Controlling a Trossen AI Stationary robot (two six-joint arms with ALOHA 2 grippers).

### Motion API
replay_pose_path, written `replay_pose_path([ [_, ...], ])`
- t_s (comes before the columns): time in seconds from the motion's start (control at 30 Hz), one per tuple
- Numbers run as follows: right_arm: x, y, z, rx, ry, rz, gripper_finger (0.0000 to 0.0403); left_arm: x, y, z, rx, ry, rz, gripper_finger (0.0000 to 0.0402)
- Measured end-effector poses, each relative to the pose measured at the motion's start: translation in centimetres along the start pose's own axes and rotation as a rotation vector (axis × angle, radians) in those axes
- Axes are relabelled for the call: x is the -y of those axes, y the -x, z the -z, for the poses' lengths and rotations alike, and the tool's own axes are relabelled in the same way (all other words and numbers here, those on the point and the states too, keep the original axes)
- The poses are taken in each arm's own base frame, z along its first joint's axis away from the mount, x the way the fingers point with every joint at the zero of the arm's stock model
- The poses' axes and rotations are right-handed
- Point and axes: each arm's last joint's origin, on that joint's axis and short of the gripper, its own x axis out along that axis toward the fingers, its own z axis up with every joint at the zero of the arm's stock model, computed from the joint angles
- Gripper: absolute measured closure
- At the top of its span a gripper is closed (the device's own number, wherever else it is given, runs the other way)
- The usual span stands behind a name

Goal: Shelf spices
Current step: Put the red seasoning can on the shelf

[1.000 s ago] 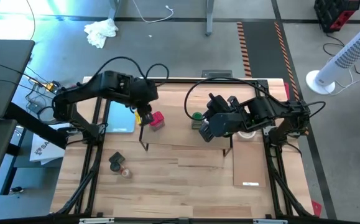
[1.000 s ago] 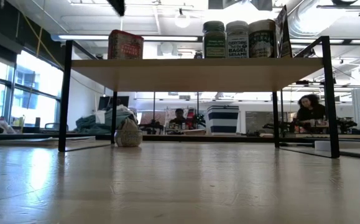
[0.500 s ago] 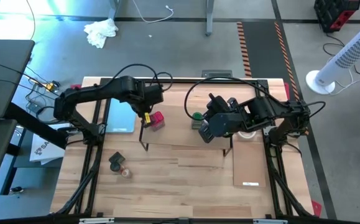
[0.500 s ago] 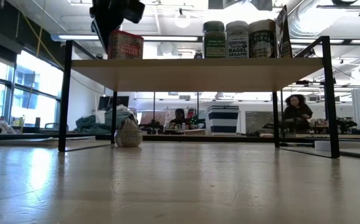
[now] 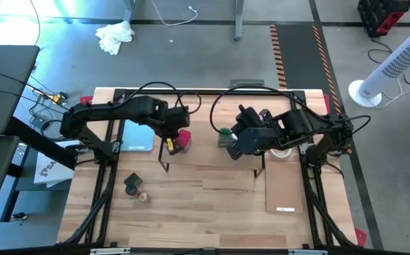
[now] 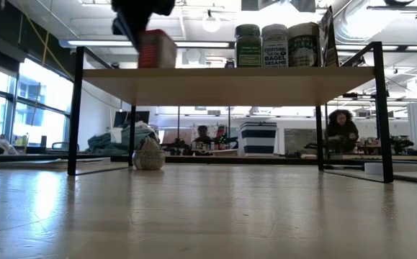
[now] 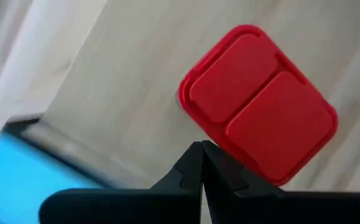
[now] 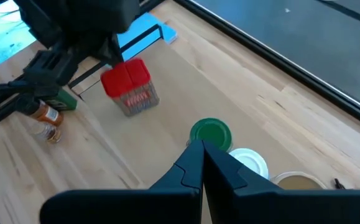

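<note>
1. High view: the left tool (image 5: 171, 134), its fingers pressed together and holding nothing, sits against the red-lidded square spice tin (image 5: 182, 139) on the pale wooden plank top of the wire-framed shelf (image 5: 205, 152). The right tool (image 5: 231, 147), also closed and empty, hangs over the shelf's right half just beside the green-lidded round jar (image 5: 224, 132). Two more small jars (image 5: 135, 188) lie on the wooden bench (image 5: 205, 212) in front of the shelf's left end.
2. Low view: the red tin (image 6: 156, 50) stands on the plank under the dark left arm; three jars (image 6: 277, 45) stand in a row toward the right.
3. Left wrist view: closed fingertips (image 7: 199, 163) touch the red lid's (image 7: 257, 103) edge.
4. Right wrist view: closed fingertips (image 8: 199, 155) hover above the green lid (image 8: 211, 133), with white (image 8: 249, 162) and tan (image 8: 296, 182) lids alongside.
</note>
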Motion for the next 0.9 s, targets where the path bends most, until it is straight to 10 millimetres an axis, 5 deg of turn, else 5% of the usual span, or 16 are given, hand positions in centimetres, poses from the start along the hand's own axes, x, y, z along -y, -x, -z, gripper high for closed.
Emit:
replay_pose_path([
  [0.43,0.4,-0.4,-0.4,-0.003,-0.015,0.011,0.0403,0.7,0.2,-2.0,0.149,0.026,0.127,0.0401],
  [0.7,0.3,-0.4,-0.4,-0.031,-0.017,-0.012,0.0403,2.1,1.8,1.3,0.055,-0.177,0.06,0.0401],
  [0.9,0.4,-0.5,-0.5,-0.025,-0.038,-0.003,0.0403,3.9,-0.2,1.0,0.081,-0.207,0.131,0.0401],
])
